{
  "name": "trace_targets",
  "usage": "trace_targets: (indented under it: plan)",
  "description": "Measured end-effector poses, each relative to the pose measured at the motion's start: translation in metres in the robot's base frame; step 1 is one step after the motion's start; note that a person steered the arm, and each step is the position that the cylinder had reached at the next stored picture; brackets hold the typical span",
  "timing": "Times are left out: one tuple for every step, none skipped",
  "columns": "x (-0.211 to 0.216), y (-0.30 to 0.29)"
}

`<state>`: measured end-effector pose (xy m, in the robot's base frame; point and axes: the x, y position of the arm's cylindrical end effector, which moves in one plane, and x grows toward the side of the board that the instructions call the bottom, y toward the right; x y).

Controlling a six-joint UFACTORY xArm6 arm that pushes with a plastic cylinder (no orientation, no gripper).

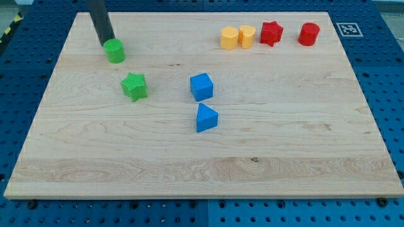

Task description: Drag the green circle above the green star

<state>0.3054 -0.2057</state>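
Note:
The green circle point(115, 51) lies near the board's top left. The green star point(134, 86) lies just below it and a little to the right, with a small gap between them. My tip point(108, 44) stands at the circle's upper left edge, touching or almost touching it. The dark rod rises from there to the view's top.
A blue cube point(201, 87) and a blue triangle point(206, 118) lie mid-board. At the top right sit a yellow hexagon point(229, 38), a yellow heart-shaped block point(247, 36), a red star point(271, 33) and a red cylinder point(308, 34). The wooden board point(297, 151) rests on a blue pegboard.

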Motion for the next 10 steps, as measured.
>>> trace_targets:
  plan:
    - [0.015,-0.007]
    - [0.029,-0.022]
    - [0.036,-0.028]
    - [0.027,-0.024]
    - [0.023,-0.013]
    - [0.029,-0.002]
    - [0.046,0.007]
    - [0.058,0.014]
    - [0.058,0.018]
    - [0.058,0.02]
